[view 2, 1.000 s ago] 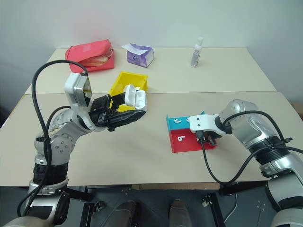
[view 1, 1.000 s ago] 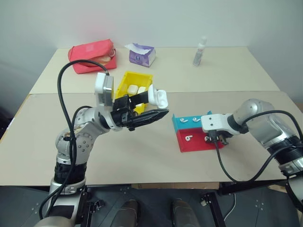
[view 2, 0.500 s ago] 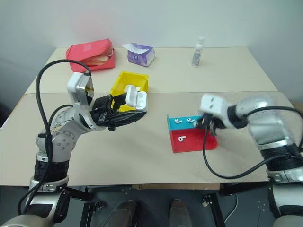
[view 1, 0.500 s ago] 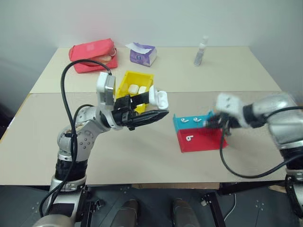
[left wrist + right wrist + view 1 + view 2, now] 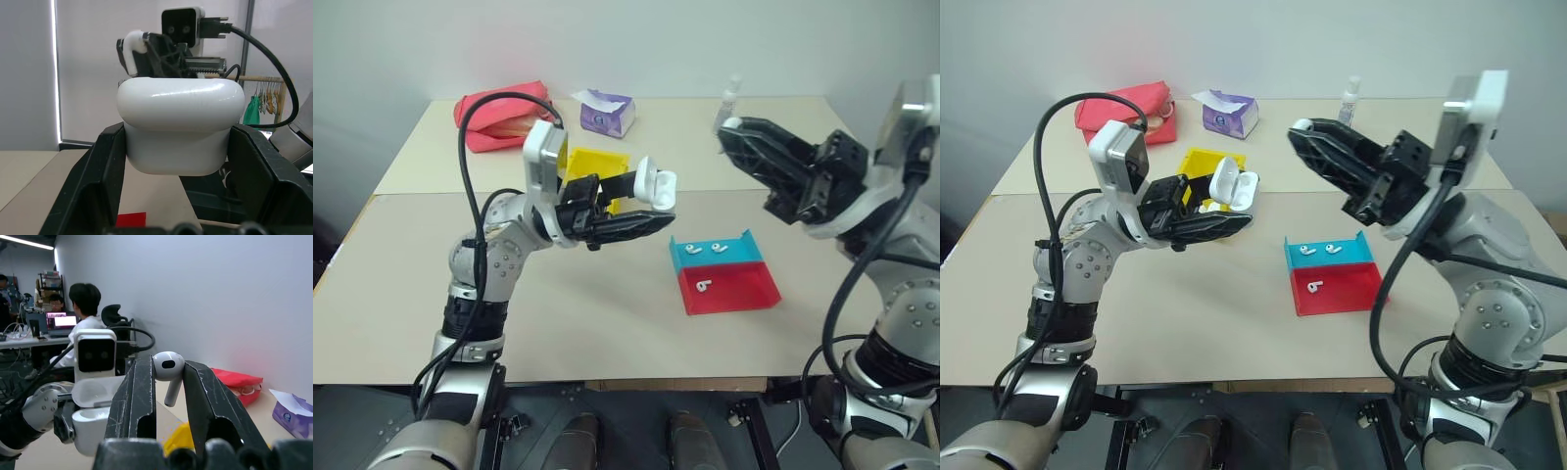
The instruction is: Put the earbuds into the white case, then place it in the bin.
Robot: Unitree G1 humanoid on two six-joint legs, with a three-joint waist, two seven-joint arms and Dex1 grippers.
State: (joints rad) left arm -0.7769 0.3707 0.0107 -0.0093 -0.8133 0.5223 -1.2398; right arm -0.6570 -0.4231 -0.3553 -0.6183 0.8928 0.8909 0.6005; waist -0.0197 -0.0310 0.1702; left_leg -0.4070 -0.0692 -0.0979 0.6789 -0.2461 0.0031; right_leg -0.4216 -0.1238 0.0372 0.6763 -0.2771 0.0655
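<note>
On the beige tabletop point(image 5: 607, 323), nearest the robot, lies a flat teal-and-red plastic tray point(image 5: 734, 289). One small glossy white earbud point(image 5: 704, 286) rests on its red half; two more earbuds point(image 5: 706, 248) rest on its teal half.

Above the tabletop, the left gripper point(image 5: 651, 211) is clamped on the glossy white rounded earbud case point(image 5: 653, 183), whose hinged lid stands open. The right gripper point(image 5: 1304, 137) is raised well above the tray, its fingers point(image 5: 142, 396) pinched on a single white earbud point(image 5: 168, 369) by its rounded head. This earbud is near the open case, apart from it.

Behind the left gripper sits the small yellow plastic bin point(image 5: 592, 168), with white objects inside.
</note>
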